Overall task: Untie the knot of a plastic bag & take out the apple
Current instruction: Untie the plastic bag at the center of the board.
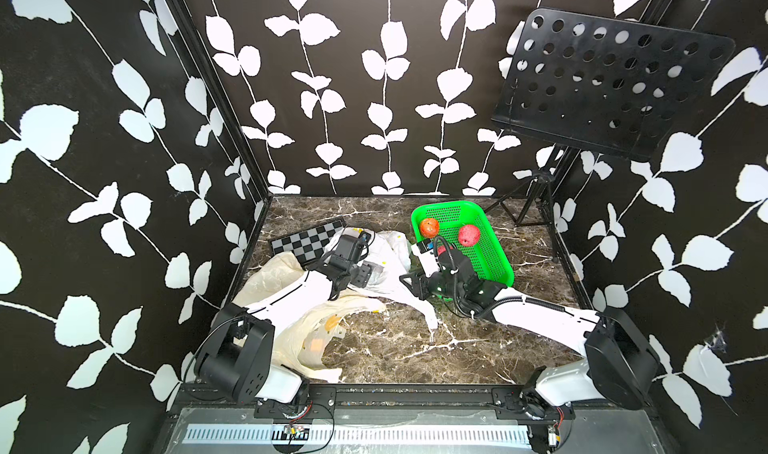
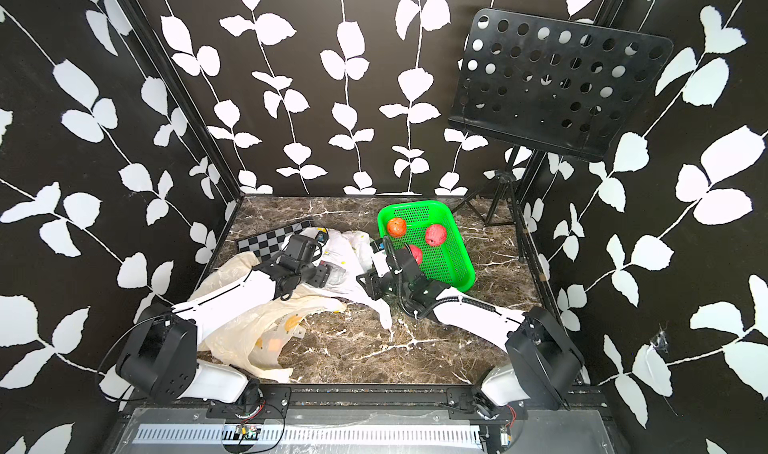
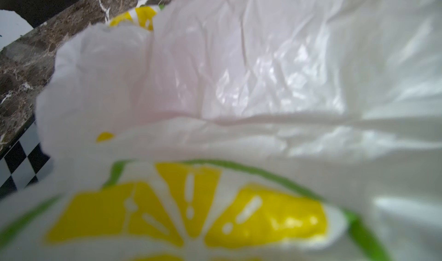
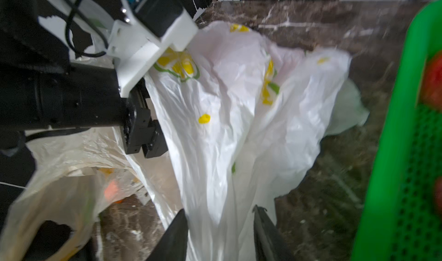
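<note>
My right gripper (image 4: 220, 209) has its jaws apart. The crumpled white lemon-print plastic bag (image 4: 215, 133) lies between them, long axis pointing straight ahead, widening beside my left gripper (image 4: 149, 140), whose jaws I cannot judge.

I can read no words or numbers anywhere. The white bag (image 3: 263, 68) carries only printed lemons and yellow dots. The orange print (image 4: 111, 190) on the cream bag (image 4: 59, 157) is too blurred.
</note>
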Tool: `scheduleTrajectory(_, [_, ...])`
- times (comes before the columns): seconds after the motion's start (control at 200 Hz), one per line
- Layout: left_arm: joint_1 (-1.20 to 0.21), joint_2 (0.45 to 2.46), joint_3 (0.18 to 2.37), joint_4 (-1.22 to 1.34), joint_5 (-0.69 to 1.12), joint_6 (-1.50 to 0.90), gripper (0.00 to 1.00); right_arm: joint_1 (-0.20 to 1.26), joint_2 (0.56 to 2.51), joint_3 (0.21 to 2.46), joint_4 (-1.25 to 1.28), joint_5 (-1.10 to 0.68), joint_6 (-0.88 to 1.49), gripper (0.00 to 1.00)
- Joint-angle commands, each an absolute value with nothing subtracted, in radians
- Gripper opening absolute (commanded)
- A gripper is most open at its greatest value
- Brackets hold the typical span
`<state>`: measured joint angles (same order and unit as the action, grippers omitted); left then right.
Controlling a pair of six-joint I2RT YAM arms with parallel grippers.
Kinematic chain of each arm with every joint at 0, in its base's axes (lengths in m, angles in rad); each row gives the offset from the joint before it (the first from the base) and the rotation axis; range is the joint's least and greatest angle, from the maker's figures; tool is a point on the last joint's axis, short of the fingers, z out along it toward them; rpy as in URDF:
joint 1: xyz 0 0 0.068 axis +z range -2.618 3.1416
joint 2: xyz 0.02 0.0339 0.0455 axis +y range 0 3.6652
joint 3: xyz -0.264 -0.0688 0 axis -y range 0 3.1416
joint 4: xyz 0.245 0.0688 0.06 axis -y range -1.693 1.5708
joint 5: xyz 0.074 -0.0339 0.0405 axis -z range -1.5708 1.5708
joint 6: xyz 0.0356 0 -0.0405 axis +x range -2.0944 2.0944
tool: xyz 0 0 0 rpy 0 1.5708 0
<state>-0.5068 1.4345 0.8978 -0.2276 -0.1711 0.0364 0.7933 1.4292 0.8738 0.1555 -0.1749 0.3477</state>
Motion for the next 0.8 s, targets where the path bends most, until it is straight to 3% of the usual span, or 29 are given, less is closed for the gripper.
scheduleTrajectory(0.0, [-0.499, 1.431, 0.948, -0.194, -0.104, 0.019, 0.74, 0.798, 1.447, 0.976, 0.042, 0.008, 0.151, 0.69])
scheduleTrajectory(0.06, [-0.493, 1.436, 0.969, -0.212, -0.082, 0.014, 0.74, 0.799, 1.492, 1.031, 0.014, 0.063, 0.080, 0.74])
scheduleTrajectory(0.21, [-0.490, 1.422, 0.996, -0.255, -0.074, -0.004, 0.73, 0.832, 1.565, 1.110, 0.001, 0.003, 0.070, 0.80])
scheduleTrajectory(0.5, [-0.458, 1.372, 1.012, -0.318, -0.041, -0.037, 0.71, 0.909, 1.642, 1.106, 0.064, 0.303, -0.066, 0.85])
scheduleTrajectory(0.665, [-0.440, 1.352, 1.039, -0.404, -0.091, -0.031, 0.71, 0.917, 1.610, 1.095, 0.090, 0.198, -0.079, 0.85])
scheduleTrajectory(0.795, [-0.432, 1.322, 1.033, -0.460, -0.141, -0.012, 0.71, 0.916, 1.687, 1.164, -0.007, 0.454, -0.116, 0.83])
